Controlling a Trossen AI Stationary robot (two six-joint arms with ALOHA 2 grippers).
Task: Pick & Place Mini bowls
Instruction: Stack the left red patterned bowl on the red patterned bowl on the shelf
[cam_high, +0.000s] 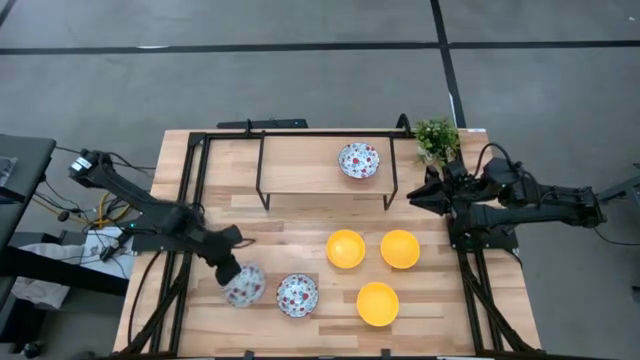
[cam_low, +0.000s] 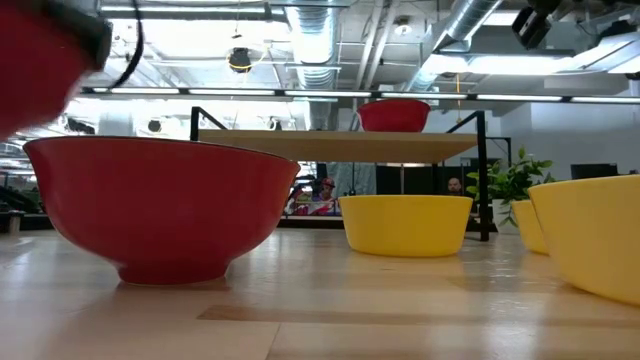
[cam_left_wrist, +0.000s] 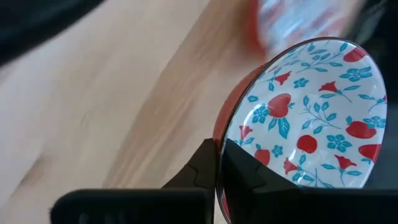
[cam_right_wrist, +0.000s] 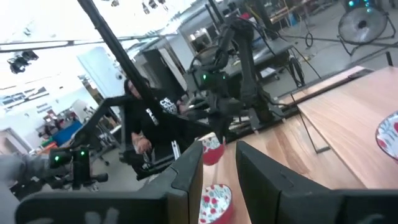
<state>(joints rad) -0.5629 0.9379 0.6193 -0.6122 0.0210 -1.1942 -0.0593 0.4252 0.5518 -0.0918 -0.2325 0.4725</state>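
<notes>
Around your raised shelf (cam_high: 325, 165) you have one floral bowl (cam_high: 358, 160) on top, a plant (cam_high: 437, 137) at its right end, and three yellow bowls (cam_high: 345, 249) on the wooden table (cam_high: 300, 228) in front. Concrete floor surrounds it. Your left gripper (cam_high: 231, 272) — fingers clamped on the rim of a floral bowl (cam_left_wrist: 311, 124) — sits beside another floral bowl (cam_high: 297, 295). The right gripper (cam_high: 420, 196) hovers beside the plant, fingers apart — holding nothing.
</notes>
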